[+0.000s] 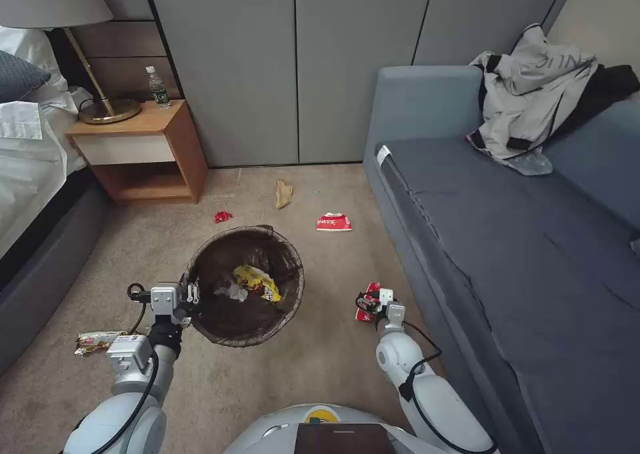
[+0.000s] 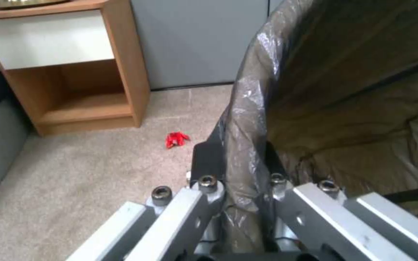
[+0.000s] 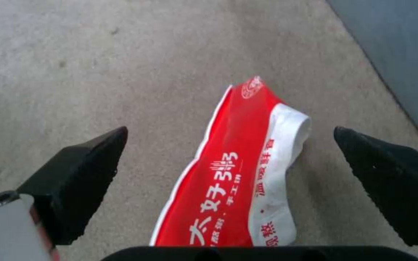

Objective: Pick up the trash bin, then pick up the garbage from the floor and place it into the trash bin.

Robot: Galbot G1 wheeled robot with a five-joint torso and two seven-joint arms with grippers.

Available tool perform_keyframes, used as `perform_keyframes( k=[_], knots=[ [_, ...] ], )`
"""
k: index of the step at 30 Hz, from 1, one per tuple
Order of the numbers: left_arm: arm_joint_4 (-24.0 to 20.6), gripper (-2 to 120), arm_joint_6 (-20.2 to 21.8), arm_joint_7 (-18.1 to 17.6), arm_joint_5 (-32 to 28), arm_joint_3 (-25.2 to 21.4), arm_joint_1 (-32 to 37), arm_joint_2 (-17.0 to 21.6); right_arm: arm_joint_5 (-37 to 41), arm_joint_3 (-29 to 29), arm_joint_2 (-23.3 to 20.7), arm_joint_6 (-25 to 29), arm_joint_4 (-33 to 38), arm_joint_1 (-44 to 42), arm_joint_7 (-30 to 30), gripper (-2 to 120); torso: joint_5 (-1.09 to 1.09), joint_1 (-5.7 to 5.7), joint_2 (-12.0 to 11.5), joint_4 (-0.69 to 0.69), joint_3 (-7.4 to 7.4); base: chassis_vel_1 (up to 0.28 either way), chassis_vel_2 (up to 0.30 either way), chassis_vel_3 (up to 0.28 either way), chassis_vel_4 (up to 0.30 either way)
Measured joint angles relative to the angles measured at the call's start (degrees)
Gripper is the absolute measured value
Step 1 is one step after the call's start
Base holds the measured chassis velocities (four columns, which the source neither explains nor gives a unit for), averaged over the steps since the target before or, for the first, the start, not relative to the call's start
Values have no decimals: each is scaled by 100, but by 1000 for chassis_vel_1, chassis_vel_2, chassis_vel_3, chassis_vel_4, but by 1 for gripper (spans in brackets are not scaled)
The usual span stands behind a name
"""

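A: Right wrist view first: the right gripper (image 3: 228,181) is spread wide, and the red-and-white packet (image 3: 233,174) lies on the carpet (image 3: 98,65) just between the two black fingers (image 3: 83,170), not yet pinched.

B: How does the packet lie?

A: Its long axis runs from the wrist outward, roughly along the line of the gripper, so the fingers stand on both long sides of it. I judge a closing and a small descent would catch it across the narrow width.

B: And from the head view?

A: The right gripper (image 1: 373,302) is directly over the packet (image 1: 365,307), beside the sofa (image 1: 507,241). The trash bin (image 1: 245,284) is at about 9 o'clock from it, near.

B: Who holds the bin?

A: The left gripper (image 1: 190,297) is pressed together on the bin's rim; the left wrist view shows the fingers (image 2: 209,163) clamping the brown bag (image 2: 248,119).

B: What is inside?

A: A yellow wrapper (image 1: 257,282) and a white tissue wad (image 1: 233,291). Outside, on the floor, are a second red-and-white packet (image 1: 333,222), a small red scrap (image 1: 223,217), a tan paper bag (image 1: 283,193), and a shiny wrapper (image 1: 97,341) at about 9 o'clock from the left arm.
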Motion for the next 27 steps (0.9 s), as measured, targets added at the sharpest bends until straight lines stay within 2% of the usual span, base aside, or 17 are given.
perform_keyframes(
  k=[13,27],
  knots=[
    [3,0,6,2,12,21,-9,-18,476,-31,88,-33,-387,256,194,100,0,0,0,0,0,0,0,0,0],
    [-6,0,6,2,18,24,-7,-11,663,-59,160,9,-756,463,303,99,0,0,0,0,0,0,0,0,0]
  ],
)
